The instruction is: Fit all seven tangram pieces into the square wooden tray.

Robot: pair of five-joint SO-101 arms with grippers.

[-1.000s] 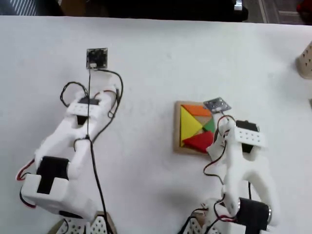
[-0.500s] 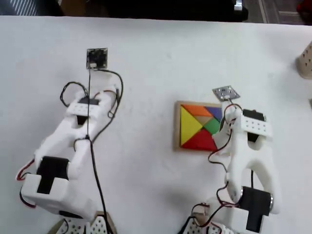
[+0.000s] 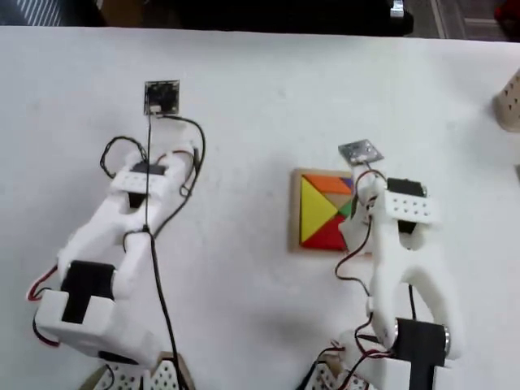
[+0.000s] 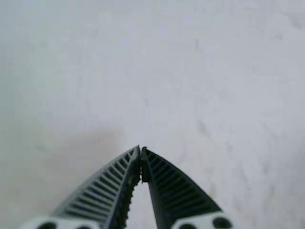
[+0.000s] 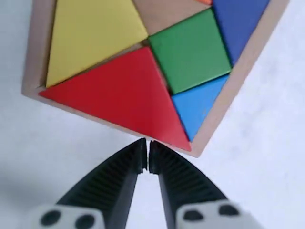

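The square wooden tray (image 3: pixel 296 213) lies right of the table's middle, with yellow (image 3: pixel 314 210), orange (image 3: pixel 329 184) and red (image 3: pixel 325 236) pieces in it. My right arm (image 3: pixel 398 218) covers its right side. In the right wrist view the yellow triangle (image 5: pixel 90 38), red triangle (image 5: pixel 121 95), green square (image 5: pixel 190 50), light blue triangle (image 5: pixel 200 107) and dark blue piece lie flat inside the tray rim (image 5: pixel 238 78), with an empty slot showing bare wood. My right gripper (image 5: pixel 147 156) is shut and empty, just outside the rim by the red triangle's corner. My left gripper (image 4: pixel 140 164) is shut and empty over bare table.
My left arm (image 3: pixel 122 219) rests far to the left of the tray, its black cable (image 3: pixel 154 268) trailing toward the front edge. A perforated tan object (image 3: pixel 509 101) stands at the right edge. White table (image 3: pixel 244 122) stretches between and behind the arms.
My right arm swung right, off the tray, then came back left over the tray's right side. The left arm has kept still.
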